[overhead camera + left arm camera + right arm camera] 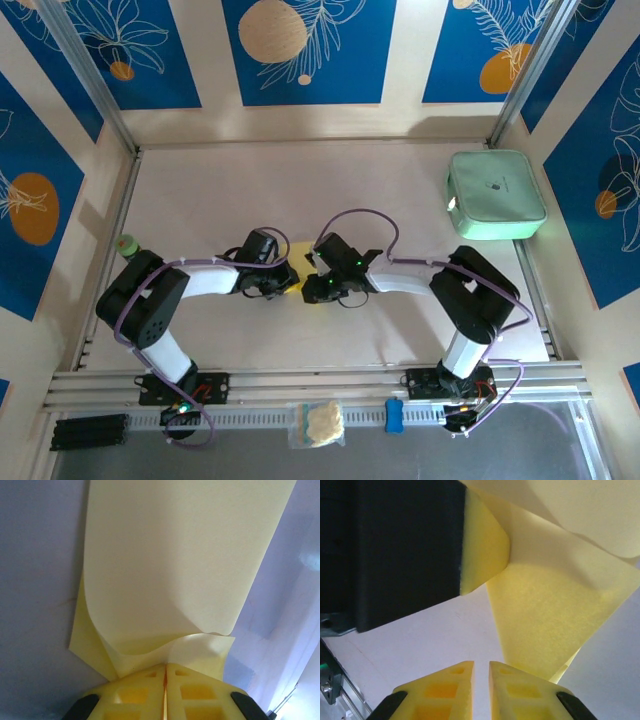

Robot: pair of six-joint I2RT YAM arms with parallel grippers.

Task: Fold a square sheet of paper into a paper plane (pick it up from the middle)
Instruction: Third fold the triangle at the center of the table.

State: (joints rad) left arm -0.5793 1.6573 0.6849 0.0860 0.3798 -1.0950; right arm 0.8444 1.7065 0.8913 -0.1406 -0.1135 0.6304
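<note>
The yellow square sheet of paper [300, 285] lies in the middle of the table between both grippers. In the left wrist view the sheet of paper [175, 570] stretches away, and its near layers curl up into my left gripper [165, 666], which is shut on its edge. In the right wrist view a folded corner of the sheet [555, 615] lies just right of my right gripper [481, 666]. Its fingers stand almost together with a thin slit and nothing between them. The left gripper's pad [485, 545] pinches the paper at top left. A paper plane is out of view.
A mint-green case [497, 194] sits at the back right of the table [200, 200]. A cream wad in a clear bag [320, 422] and a small blue item [394, 415] lie on the front rail. A green-capped object [126, 243] stands at the left edge.
</note>
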